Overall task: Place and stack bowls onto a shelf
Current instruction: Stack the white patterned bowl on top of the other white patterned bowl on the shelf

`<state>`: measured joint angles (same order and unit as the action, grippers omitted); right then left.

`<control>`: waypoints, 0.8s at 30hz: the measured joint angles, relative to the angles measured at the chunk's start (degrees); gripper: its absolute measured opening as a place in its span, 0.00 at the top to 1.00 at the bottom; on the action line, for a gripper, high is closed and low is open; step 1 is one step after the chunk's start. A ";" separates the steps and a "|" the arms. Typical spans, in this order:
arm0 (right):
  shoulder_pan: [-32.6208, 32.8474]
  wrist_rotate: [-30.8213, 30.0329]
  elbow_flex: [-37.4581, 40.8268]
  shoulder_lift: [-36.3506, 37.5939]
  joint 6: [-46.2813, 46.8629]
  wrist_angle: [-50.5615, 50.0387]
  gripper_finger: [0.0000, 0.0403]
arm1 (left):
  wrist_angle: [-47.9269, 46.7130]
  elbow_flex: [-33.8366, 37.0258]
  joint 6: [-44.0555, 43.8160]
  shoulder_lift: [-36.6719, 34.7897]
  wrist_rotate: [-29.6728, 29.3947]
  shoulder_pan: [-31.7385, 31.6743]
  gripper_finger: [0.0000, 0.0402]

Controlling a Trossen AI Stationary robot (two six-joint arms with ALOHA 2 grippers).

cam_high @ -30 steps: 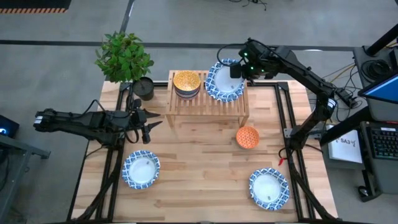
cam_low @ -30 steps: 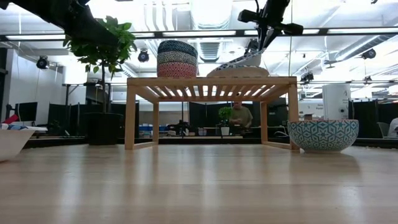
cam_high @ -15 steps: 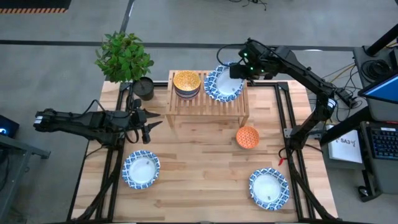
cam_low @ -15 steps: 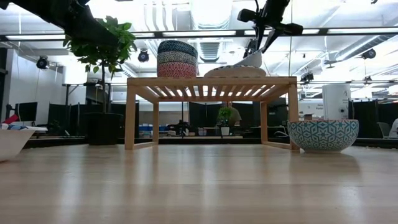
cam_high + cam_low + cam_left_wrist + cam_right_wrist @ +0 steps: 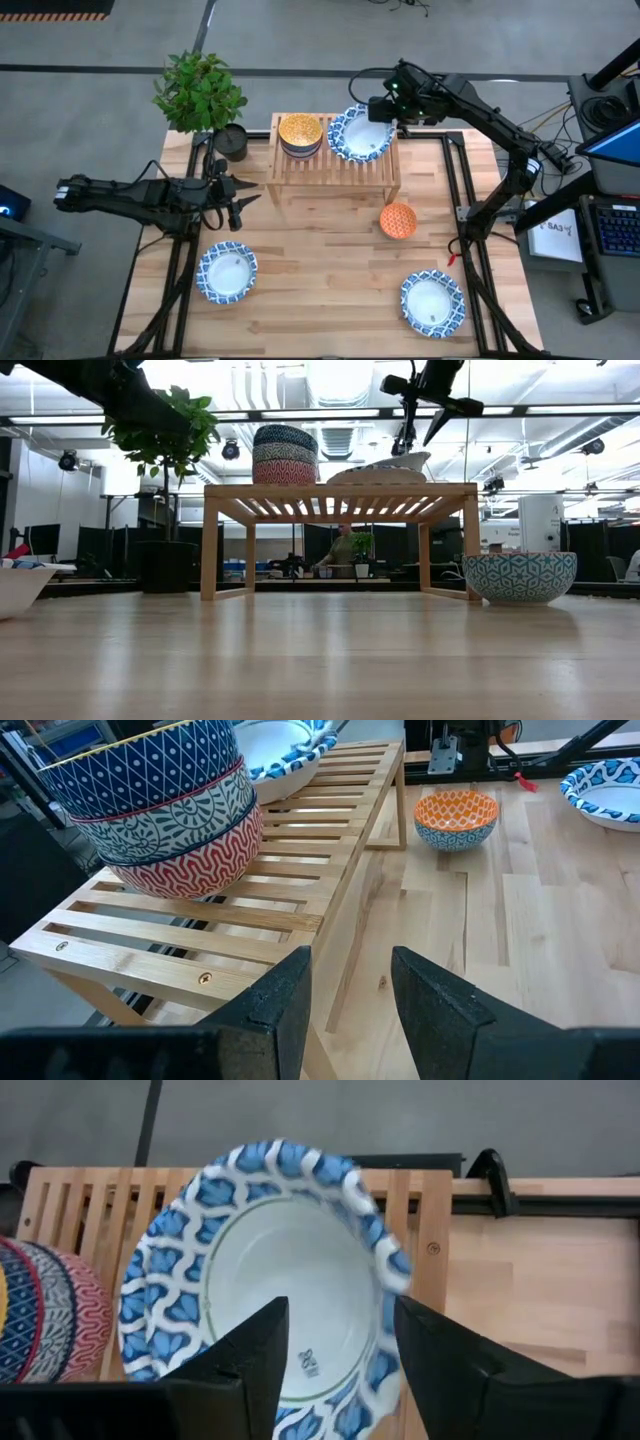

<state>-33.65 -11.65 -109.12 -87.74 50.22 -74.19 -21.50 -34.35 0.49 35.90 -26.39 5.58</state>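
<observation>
Blue-rimmed wide bowl [image 5: 361, 135] rests on the shelf [image 5: 334, 170] beside the stacked small bowls [image 5: 300, 134] | right claw [image 5: 372, 107] spread, just above its rim | advice: lift straight up, avoid nudging it | left claw [image 5: 243, 200] waits part-open over bench [image 5: 320, 280].

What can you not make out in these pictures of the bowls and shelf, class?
- Insides of the lower small bowls stacked on the shelf: the top bowl covers them in the high view.
- Bowl at the low view's left edge: cropped, pattern unseen.
- Person behind the shelf: too small.
</observation>
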 joint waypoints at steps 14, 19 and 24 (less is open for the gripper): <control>1.57 -8.46 0.92 -0.13 -4.47 -0.49 0.69 | -0.02 0.00 0.00 0.00 -0.01 0.01 0.69; 2.71 -11.36 5.83 -0.37 -6.25 2.52 0.91 | -0.02 0.00 0.00 0.00 0.00 0.00 0.69; 2.80 -11.44 9.22 -0.37 -6.56 4.60 0.97 | -0.02 0.00 0.00 0.00 0.00 0.02 0.69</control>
<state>-30.85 -23.09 -99.90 -88.12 43.66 -69.59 -21.52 -34.35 0.49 35.90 -26.39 5.61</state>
